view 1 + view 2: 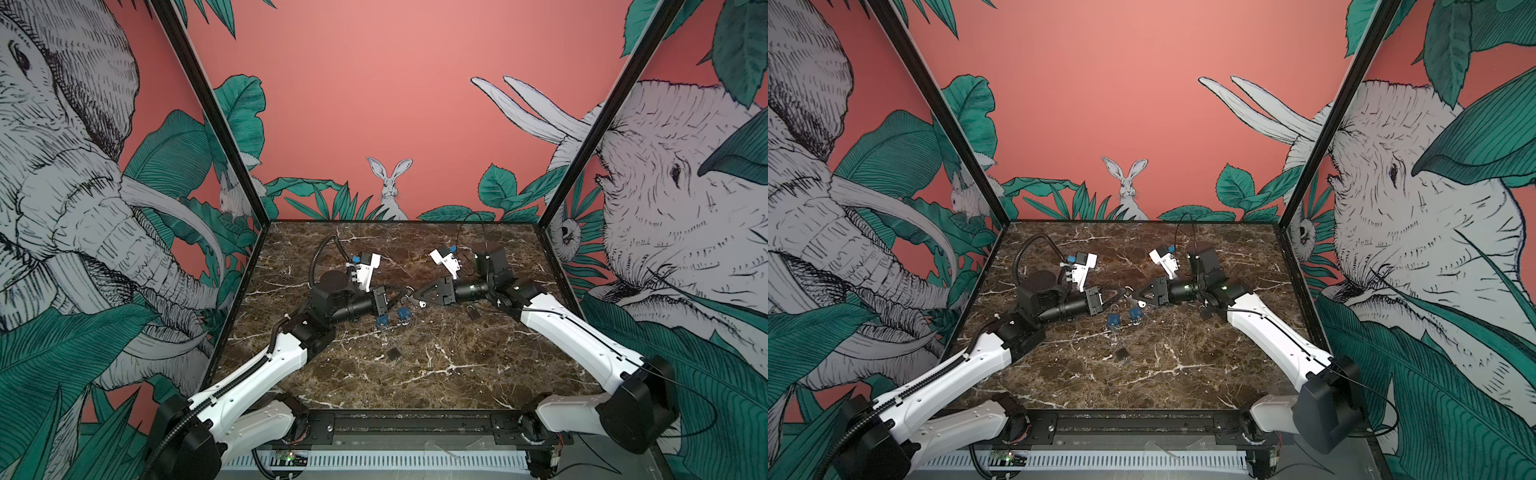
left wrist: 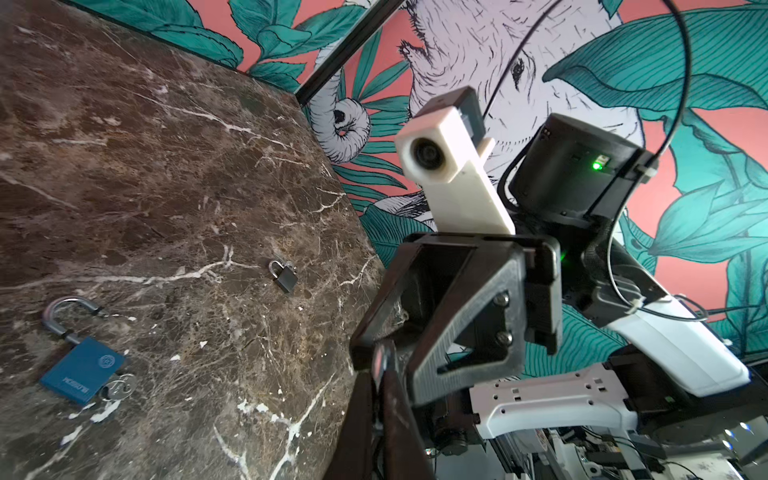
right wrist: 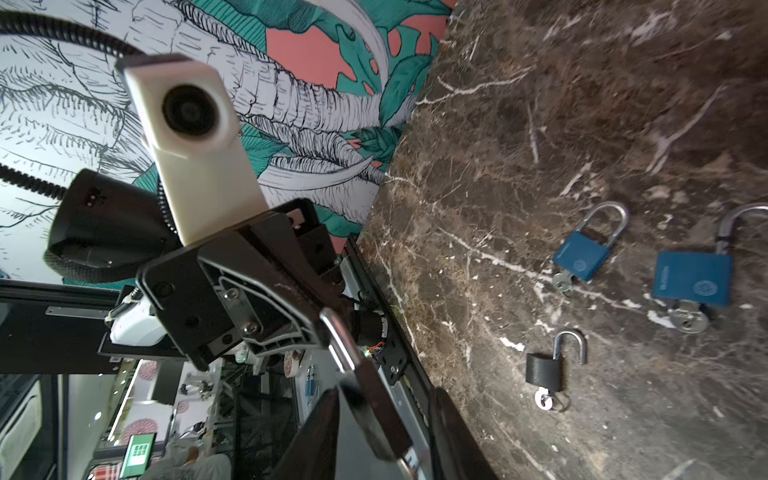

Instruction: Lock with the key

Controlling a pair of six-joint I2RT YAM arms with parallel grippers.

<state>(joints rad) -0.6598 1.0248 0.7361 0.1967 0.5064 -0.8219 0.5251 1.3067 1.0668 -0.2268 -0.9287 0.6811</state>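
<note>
Jaws on the left gripper [image 3: 322, 330] are pinched tight on the chrome shackle [image 3: 338, 338] of a dark metal padlock [image 3: 374, 403], which hangs in the air over the middle of the brown marble desk [image 1: 436, 374]. Seen from the right wrist, the padlock's long axis runs straight from one gripper to the other, shackle end toward the left gripper and flat bottom end toward the right gripper [image 3: 384, 415]. In both top views that line lies roughly level and crosswise between the two arms. Jaws on the right gripper stand part way apart, one on each side of the padlock's body, with a sliver of background showing beside it; whether they touch it I cannot tell. A scrap of bright metal [image 3: 411, 459] shows at the padlock's bottom end, too blurred to name. On the desk, just on the near side of the grippers, lie a closed blue padlock [image 3: 582, 253] and an open blue padlock [image 3: 692, 278] with its shackle swung out, each with a silver key in its base. Nearer the front edge lies a small black padlock [image 3: 544, 370], its shackle open and a key in it. A small grey padlock [image 2: 284, 276] lies beside the right arm.
</note>
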